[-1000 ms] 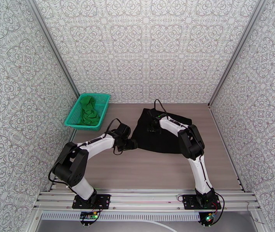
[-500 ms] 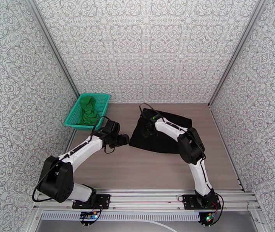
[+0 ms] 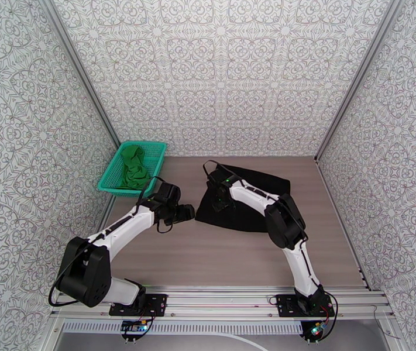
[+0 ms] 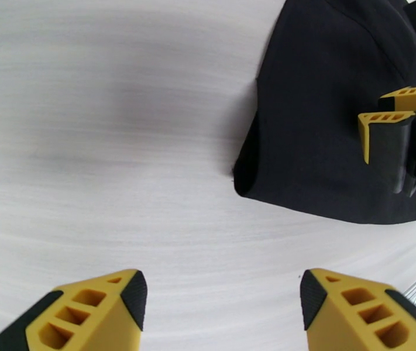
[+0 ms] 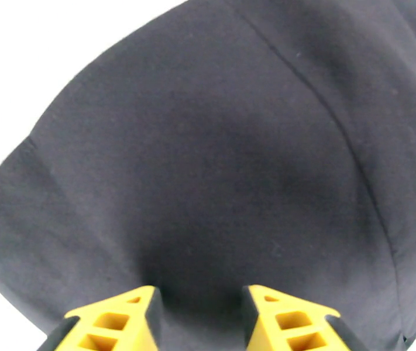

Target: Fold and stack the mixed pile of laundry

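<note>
- First, nearest the arm bases, the left gripper [image 4: 222, 293] hangs over the bare, pale wood-grain table [image 3: 225, 258] just left of the plain black cloth T-shirt [image 4: 325, 112]. Its jaws are spread wide with nothing between them.
- That black T-shirt lies spread flat. The right gripper [image 5: 202, 299] is tip-down on its left part with jaws partly apart. Whether they pinch a fold cannot be told.
- Farther back, left of the black T-shirt, a teal plastic mesh basket [image 3: 156, 169] holds the crumpled bright green cloth T-shirt [image 3: 133, 168].
- Counted: two garments, one basket, two grippers.
</note>
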